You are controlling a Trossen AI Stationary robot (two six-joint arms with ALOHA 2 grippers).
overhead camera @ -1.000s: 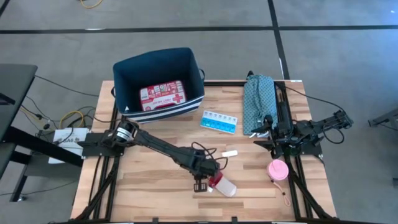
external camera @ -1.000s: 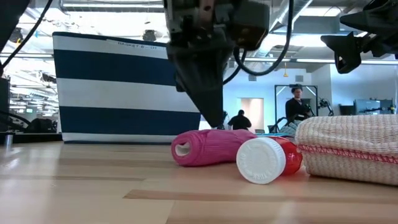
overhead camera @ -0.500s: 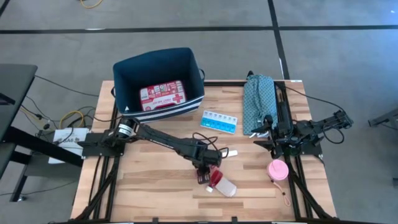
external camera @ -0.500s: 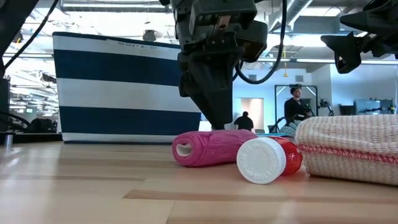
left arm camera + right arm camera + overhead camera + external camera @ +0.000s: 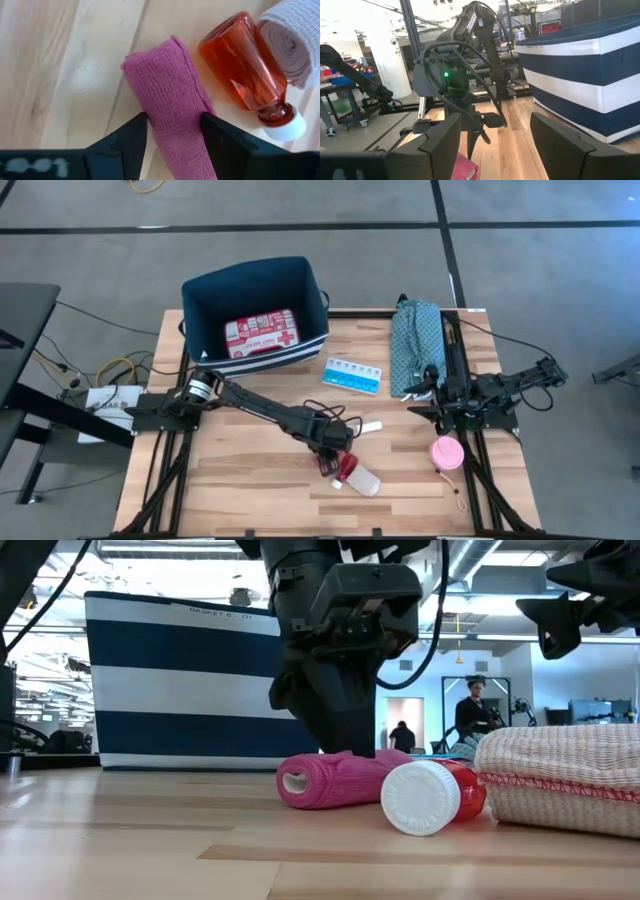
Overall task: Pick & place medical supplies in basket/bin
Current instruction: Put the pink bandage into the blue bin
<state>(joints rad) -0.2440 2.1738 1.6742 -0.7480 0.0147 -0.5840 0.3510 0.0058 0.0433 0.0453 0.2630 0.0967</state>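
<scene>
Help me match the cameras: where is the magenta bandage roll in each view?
High view: magenta bandage roll mostly hidden under the left gripper.
Low view: lying at centre.
Left wrist view: between the fingers.
Right wrist view: a pink corner at the lower edge.
Shared landmark: the white-capped bottle beside it.

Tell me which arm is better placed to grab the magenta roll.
Left. Its tool is already down with a finger on each side of the magenta roll; the right tool waits open near the table's right edge.
</scene>
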